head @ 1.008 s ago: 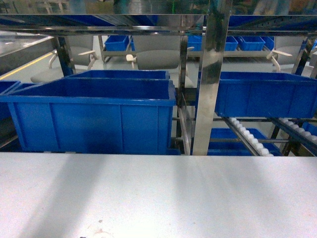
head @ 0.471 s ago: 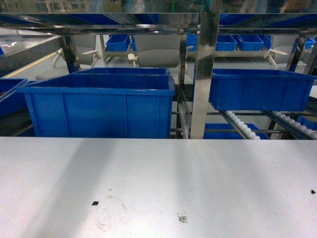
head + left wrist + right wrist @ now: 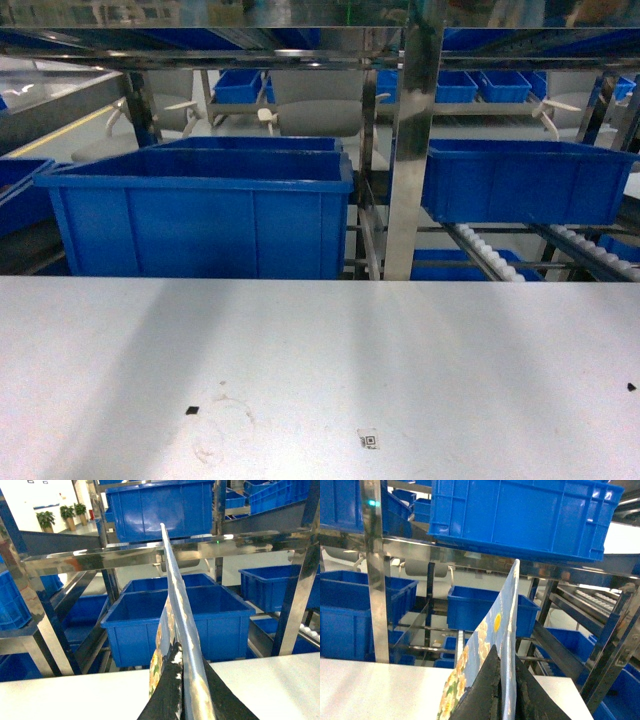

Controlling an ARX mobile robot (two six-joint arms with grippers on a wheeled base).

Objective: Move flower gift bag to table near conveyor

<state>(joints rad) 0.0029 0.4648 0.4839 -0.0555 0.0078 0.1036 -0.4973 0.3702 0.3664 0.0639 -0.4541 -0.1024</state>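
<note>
The flower gift bag (image 3: 177,605), pale blue with yellow flowers, hangs edge-on between both wrist cameras. My left gripper (image 3: 189,652) is shut on one edge of it. My right gripper (image 3: 506,652) is shut on the bag's (image 3: 495,620) other edge. Below both lies the pale table (image 3: 320,350), also seen at its far edge in the wrist views as the table (image 3: 75,695) and the table (image 3: 370,690). The conveyor (image 3: 490,255), steel racking with white rollers, stands right behind it. Neither the bag nor any gripper shows in the head view.
Large blue bins (image 3: 200,215) sit on the racking just past the table's far edge, with another blue bin (image 3: 525,180) to the right. A steel post (image 3: 415,150) rises between them. A small code sticker (image 3: 368,438) and dark specks mark the tabletop.
Since a second ago the head view has shifted so that more tabletop shows, and the sticker and specks have come into view. Over the last half second nothing has moved.
</note>
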